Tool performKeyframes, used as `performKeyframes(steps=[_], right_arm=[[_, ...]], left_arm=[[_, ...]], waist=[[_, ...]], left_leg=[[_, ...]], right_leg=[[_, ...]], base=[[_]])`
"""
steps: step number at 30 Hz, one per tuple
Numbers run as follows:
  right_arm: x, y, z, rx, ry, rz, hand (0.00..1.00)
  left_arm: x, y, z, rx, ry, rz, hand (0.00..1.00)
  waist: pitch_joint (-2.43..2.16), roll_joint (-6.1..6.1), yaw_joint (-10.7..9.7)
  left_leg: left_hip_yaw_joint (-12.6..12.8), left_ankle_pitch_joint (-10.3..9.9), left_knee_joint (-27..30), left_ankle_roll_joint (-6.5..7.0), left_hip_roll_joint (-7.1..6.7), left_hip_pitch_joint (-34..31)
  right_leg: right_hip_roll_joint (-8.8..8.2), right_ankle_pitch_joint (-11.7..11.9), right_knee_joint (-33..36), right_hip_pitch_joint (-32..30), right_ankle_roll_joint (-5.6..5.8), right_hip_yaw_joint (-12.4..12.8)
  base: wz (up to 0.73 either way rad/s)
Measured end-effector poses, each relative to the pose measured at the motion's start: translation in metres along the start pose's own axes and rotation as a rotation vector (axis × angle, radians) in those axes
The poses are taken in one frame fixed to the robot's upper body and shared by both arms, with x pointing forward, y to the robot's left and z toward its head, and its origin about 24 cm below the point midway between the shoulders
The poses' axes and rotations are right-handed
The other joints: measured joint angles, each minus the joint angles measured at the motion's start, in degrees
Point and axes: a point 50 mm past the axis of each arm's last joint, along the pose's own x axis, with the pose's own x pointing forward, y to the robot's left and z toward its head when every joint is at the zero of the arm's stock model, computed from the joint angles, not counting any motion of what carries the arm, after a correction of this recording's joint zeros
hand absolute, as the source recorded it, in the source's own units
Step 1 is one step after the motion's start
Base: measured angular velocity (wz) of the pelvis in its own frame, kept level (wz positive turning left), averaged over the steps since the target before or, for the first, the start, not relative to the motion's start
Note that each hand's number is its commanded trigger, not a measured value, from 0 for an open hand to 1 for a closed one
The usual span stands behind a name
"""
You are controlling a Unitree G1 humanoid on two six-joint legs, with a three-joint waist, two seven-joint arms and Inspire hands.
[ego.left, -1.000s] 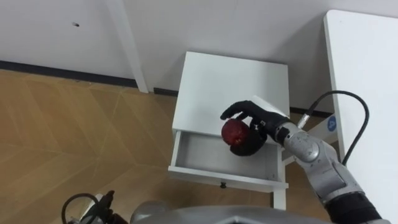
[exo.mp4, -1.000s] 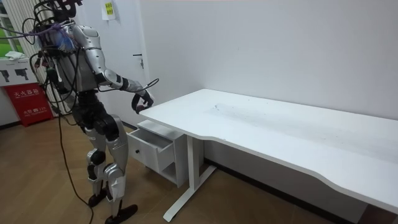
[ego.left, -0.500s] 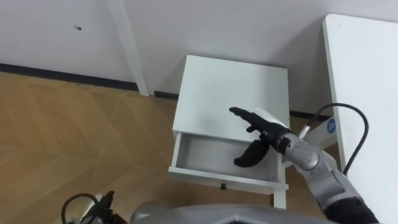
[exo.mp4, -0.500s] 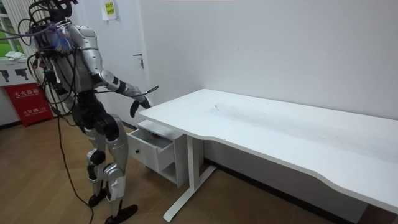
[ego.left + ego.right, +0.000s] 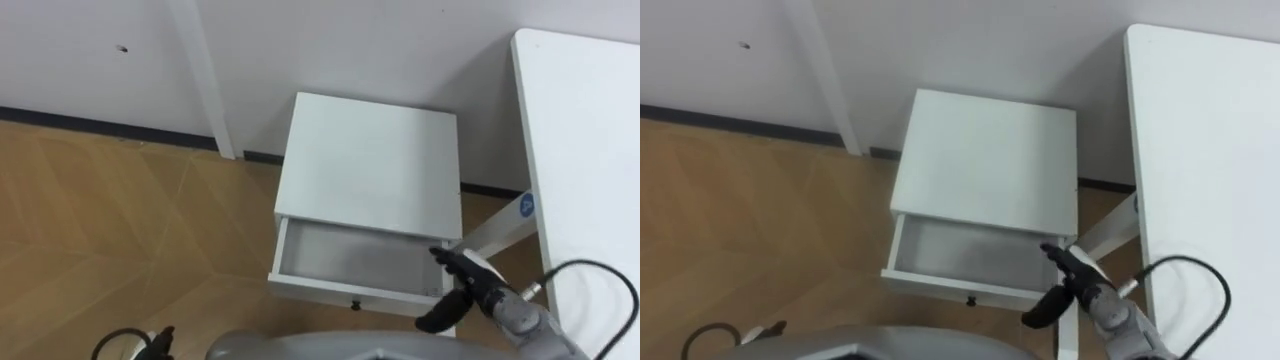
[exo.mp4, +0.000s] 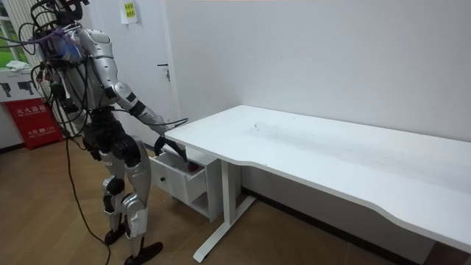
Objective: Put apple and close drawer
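Now right hand [image 5: 460, 287] open, lower, beside drawer [image 5: 345, 293].

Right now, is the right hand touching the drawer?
Cannot tell: in the left eye view the right hand overlaps the drawer's front right corner; neither contact nor gap shows.

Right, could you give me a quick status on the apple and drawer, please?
Right hand open, beside the open drawer, front right corner. Apple seems inside, a red spot in room view. Nothing blocking the drawer.
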Motion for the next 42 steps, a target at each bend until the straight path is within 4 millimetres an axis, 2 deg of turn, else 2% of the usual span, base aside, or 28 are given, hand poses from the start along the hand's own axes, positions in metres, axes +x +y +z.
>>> performKeyframes(steps=[4,7,11,14,15,18,19,20,21,22,23,24,25,26,27,28,29,30,31,32,34,36,37,39,40,41,42], right_arm=[[0.0,0.008,-0.014,0.035,0.052,-0.015,0.0],[-0.001,0.012,-0.024,0.022,0.103,-0.022,0.0],[-0.008,0.022,-0.048,0.006,0.232,0.002,0.0],[-0.014,0.03,-0.063,0.01,0.323,0.024,0.0],[-0.019,0.036,-0.073,0.014,0.371,0.043,0.0],[-0.026,0.042,-0.084,0.025,0.439,0.078,0.0],[-0.028,0.042,-0.089,0.05,0.473,0.077,0.0],[-0.029,0.041,-0.092,0.073,0.491,0.073,0.0],[-0.03,0.039,-0.093,0.082,0.501,0.066,0.0],[-0.03,0.039,-0.093,0.092,0.506,0.064,0.0],[-0.031,0.039,-0.094,0.119,0.513,0.061,0.0],[-0.032,0.037,-0.097,0.14,0.524,0.051,0.0],[-0.032,0.036,-0.097,0.151,0.526,0.044,0.0],[-0.031,0.032,-0.096,0.157,0.522,0.036,0.0],[-0.029,0.033,-0.093,0.171,0.512,0.042,0.0],[-0.027,0.032,-0.089,0.175,0.498,0.044,0.0],[-0.026,0.03,-0.087,0.18,0.483,0.046,0.0],[-0.025,0.03,-0.087,0.195,0.473,0.041,0.0],[-0.025,0.029,-0.086,0.199,0.468,0.037,0.0],[-0.026,0.033,-0.087,0.194,0.467,0.044,0.0],[-0.03,0.038,-0.092,0.187,0.483,0.063,0.0],[-0.031,0.038,-0.094,0.185,0.491,0.058,0.0],[-0.032,0.038,-0.096,0.2,0.495,0.051,0.0],[-0.033,0.037,-0.097,0.211,0.503,0.045,0.0],[-0.033,0.034,-0.098,0.214,0.51,0.037,0.0],[-0.032,0.032,-0.097,0.216,0.512,0.031,0.0],[-0.032,0.033,-0.097,0.222,0.517,0.031,0.0]], left_arm=[[-0.001,-0.001,-0.005,-0.047,0.027,0.014,0.0],[-0.001,-0.001,-0.007,-0.057,0.036,0.016,0.0],[-0.002,-0.004,-0.015,-0.068,0.07,0.011,0.0],[-0.003,-0.005,-0.016,-0.075,0.08,0.009,0.0],[-0.003,-0.006,-0.017,-0.07,0.082,0.008,0.0],[-0.003,-0.009,-0.016,-0.076,0.087,-0.001,0.0],[-0.003,-0.013,-0.014,-0.081,0.088,-0.012,0.0],[-0.003,-0.016,-0.012,-0.091,0.085,-0.026,0.0],[-0.002,-0.017,-0.007,-0.096,0.079,-0.043,0.0],[-0.001,-0.017,-0.003,-0.096,0.075,-0.048,0.0],[0.001,-0.012,0.001,-0.092,0.067,-0.043,0.0],[0.003,-0.007,0.005,-0.078,0.054,-0.037,0.0],[0.003,-0.006,0.006,-0.074,0.05,-0.036,0.0],[0.004,-0.003,0.008,-0.05,0.041,-0.035,0.0],[0.005,0.005,0.011,-0.031,0.034,-0.021,0.0],[0.006,0.009,0.011,-0.024,0.036,-0.015,0.0],[0.006,0.014,0.011,-0.021,0.038,-0.005,0.0],[0.007,0.017,0.011,-0.047,0.047,0.001,0.0],[0.007,0.018,0.01,-0.052,0.056,0.004,0.0],[0.007,0.021,0.01,-0.061,0.071,0.011,0.0],[0.007,0.021,0.009,-0.061,0.09,0.016,0.0],[0.006,0.016,0.002,-0.066,0.115,0.005,0.0],[0.005,0.013,-0.003,-0.069,0.131,-0.001,0.0],[0.002,0.011,-0.014,-0.073,0.16,-0.005,0.0],[0.001,0.008,-0.02,-0.072,0.173,-0.011,0.0],[-0.001,0.007,-0.026,-0.077,0.184,-0.011,0.0],[-0.002,0.006,-0.028,-0.079,0.192,-0.011,0.0]], waist=[[0.14,0.59,0.2],[0.06,1.27,0.1],[-0.17,1.68,-1.2],[-0.23,1.96,-1.5],[-0.21,2.12,-1.7],[-0.07,2.37,-2.1],[0.13,2.71,-2.9],[0.26,3.24,-3.2],[0.44,3.95,-3.4],[0.52,4.1,-3.6],[0.54,3.73,-4.5],[0.65,3.79,-4.7],[0.53,4.14,-4.6],[0.37,5.41,-5.1],[0.31,5.95,-5.4],[0.48,5.89,-5.5],[0.37,6.54,-5.7],[0.52,7.74,-5.8],[0.47,8.3,-5.9],[0.7,8.65,-6.0],[0.81,8.56,-6.1],[0.77,8.49,-6.1],[0.77,8.33,-5.9],[0.92,8.01,-5.7],[0.92,7.75,-5.6],[0.96,6.89,-5.5],[0.98,6.48,-5.5]], left_leg=[[-0.1,-0.1,-0.4,0.1,-0.14,1.0],[-0.5,-0.1,-0.9,0.2,-0.36,1.2],[-1.7,-0.4,-0.9,0.59,-1.21,2.0],[-1.7,-0.5,-0.9,0.88,-1.65,1.9],[-1.7,-0.6,-0.8,0.97,-1.71,2.0],[-1.5,-1.1,0.0,1.6,-2.02,2.0],[-1.4,-2.0,1.5,2.13,-2.08,1.6],[-1.1,-2.9,3.1,2.86,-2.33,0.9],[-1.1,-4.1,4.9,3.89,-2.45,-0.1],[-1.1,-4.4,5.7,4.43,-2.77,-0.5],[-1.3,-4.7,7.5,5.02,-3.94,-1.3],[-1.1,-5.5,9.4,6.26,-4.74,-1.8],[-1.3,-5.9,10.3,6.84,-4.72,-2.1],[-1.2,-6.7,12.1,7.9,-4.52,-3.4],[-0.7,-7.2,14.1,8.84,-4.29,-5.0],[-0.7,-7.4,15.2,9.19,-4.05,-5.9],[-0.6,-7.7,16.8,9.74,-3.41,-7.5],[-0.5,-8.0,18.0,10.1,-1.99,-8.6],[-0.6,-8.0,18.1,10.11,-1.37,-9.0],[-1.0,-7.8,18.1,10.09,-0.6,-9.3],[-1.5,-8.2,18.1,10.87,-0.58,-9.2],[-1.5,-8.4,18.3,11.3,-0.9,-8.9],[-1.6,-8.5,18.4,11.58,-1.12,-8.9],[-1.8,-8.5,18.4,11.38,-1.54,-8.3],[-2.1,-8.8,18.2,11.05,-2.15,-8.0],[-2.1,-8.7,17.4,11.0,-3.08,-7.4],[-2.2,-8.7,17.0,10.98,-3.44,-6.9]], right_leg=[[-0.13,0.0,0.0,0.2,0.03,-0.1],[-0.26,-0.1,0.0,0.6,0.25,-0.3],[-0.99,-0.6,0.1,2.2,1.01,-1.6],[-1.41,-0.8,0.4,2.3,1.21,-1.6],[-1.57,-0.9,1.1,2.3,1.39,-1.6],[-2.3,-1.4,2.7,2.0,1.88,-1.9],[-2.82,-1.8,4.6,1.4,2.18,-2.1],[-3.8,-2.5,8.6,-0.6,2.44,-2.1],[-5.08,-2.9,15.8,-4.1,2.5,-2.3],[-6.05,-2.9,20.4,-6.3,2.45,-2.1],[-8.69,-1.9,30.8,-11.3,1.72,-1.2],[-10.25,2.3,40.0,-17.2,0.74,2.1],[-10.51,5.7,44.2,-20.2,0.53,3.8],[-9.84,14.0,50.9,-25.9,0.44,7.5],[-8.45,17.3,62.2,-33.3,-0.1,10.0],[-7.59,15.8,69.7,-37.3,-0.12,10.2],[-6.68,12.1,84.0,-44.4,-0.29,8.8],[-5.6,9.4,94.1,-50.5,-0.76,6.6],[-4.87,8.2,97.8,-53.2,-1.1,5.6],[-3.97,6.6,103.4,-57.6,-1.15,3.9],[-4.39,5.3,107.2,-61.3,-1.14,2.9],[-4.8,4.9,107.2,-61.8,-1.14,3.3],[-5.6,4.8,105.8,-60.2,-1.04,3.4],[-6.86,4.5,99.2,-54.9,-0.47,4.6],[-7.62,4.5,90.3,-49.7,-0.23,5.5],[-7.72,4.3,77.5,-43.1,0.42,6.3],[-7.69,4.1,70.6,-39.0,0.73,6.3]], base=[[0.01],[0.06],[0.16],[0.02],[0.0],[0.02],[0.0],[0.0],[-0.06],[0.17],[0.18],[0.14],[-0.06],[-0.17],[-0.15],[-0.18],[-0.18],[-0.19],[-0.09],[0.06],[0.16],[0.09],[0.05],[0.08],[0.12],[0.11],[0.18]])
